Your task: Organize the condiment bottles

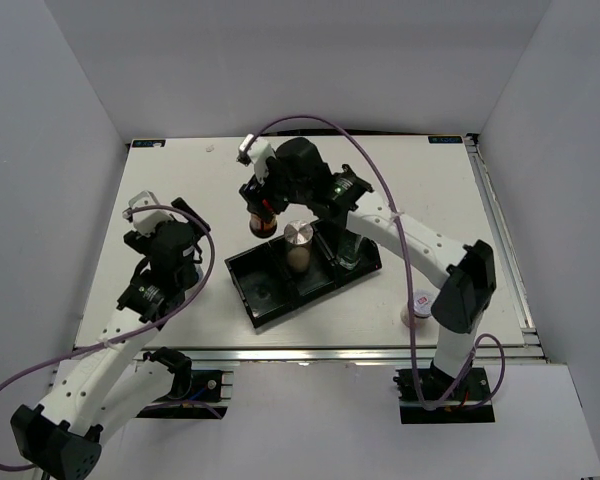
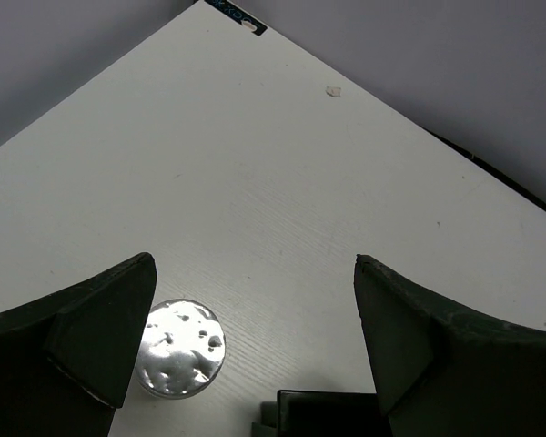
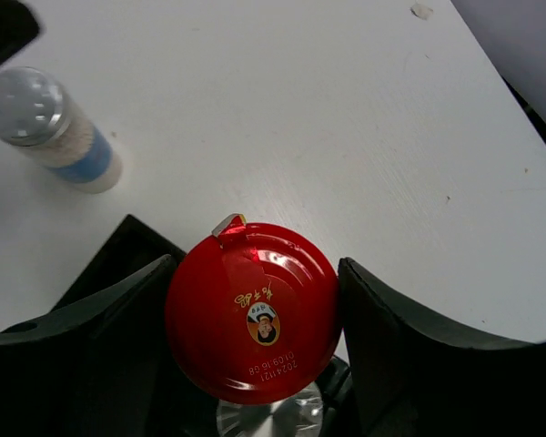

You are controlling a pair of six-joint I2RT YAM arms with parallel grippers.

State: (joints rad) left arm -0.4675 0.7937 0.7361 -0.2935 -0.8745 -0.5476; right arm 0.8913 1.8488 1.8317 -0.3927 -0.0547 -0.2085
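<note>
Currently, right tool [image 3: 253, 296] pinching red-lidded jar [image 3: 251, 319], left tool [image 2: 255, 314] spread wide near silver-capped shaker [image 2: 179, 348]

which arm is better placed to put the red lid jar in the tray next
Right. The right end effector is shut on the red-lidded jar at the far edge of the black tray. The left end effector is open, off to the tray's side by a silver-capped shaker.

A robotics lab test cell — a white desk [image 1: 430, 190] boxed in by plain grey panels [image 1: 280, 60] on three sides, with a left arm [image 1: 110, 360] and a right arm [image 1: 420, 245] — both cabled — bolted along its near metal edge [image 1: 310, 352].
</note>
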